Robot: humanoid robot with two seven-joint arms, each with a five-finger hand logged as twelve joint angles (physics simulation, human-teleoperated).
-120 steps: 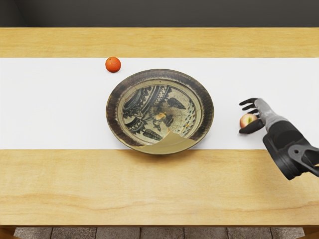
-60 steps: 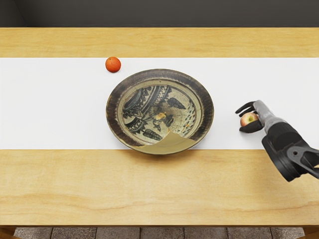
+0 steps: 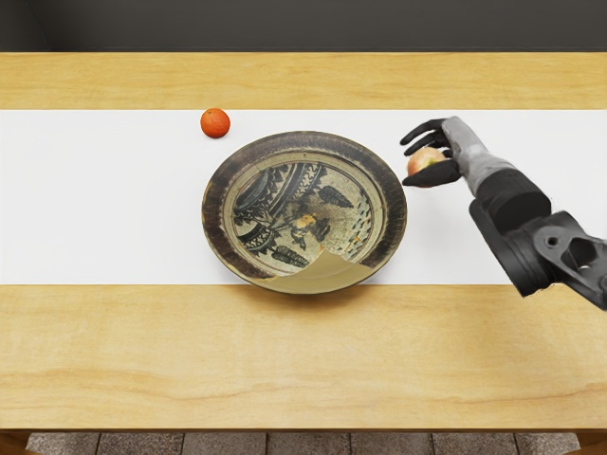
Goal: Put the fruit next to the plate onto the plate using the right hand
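Just right of the plate [image 3: 214, 204], red-yellow apple [image 3: 423, 161], fingers [image 3: 419, 132] of right hand [image 3: 446, 150] clasping it

Bare white runner [image 3: 446, 227] separates robot hand [image 3: 438, 152] from plate [image 3: 396, 204] rim.

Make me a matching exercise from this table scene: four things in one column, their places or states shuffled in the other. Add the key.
1. orange
2. apple
3. plate
4. right hand

A. centred on the white runner
B. curled round a fruit
C. alone on the runner, past the plate's far left rim
D. held beside the plate's right rim

Pairs: 1-C, 2-D, 3-A, 4-B
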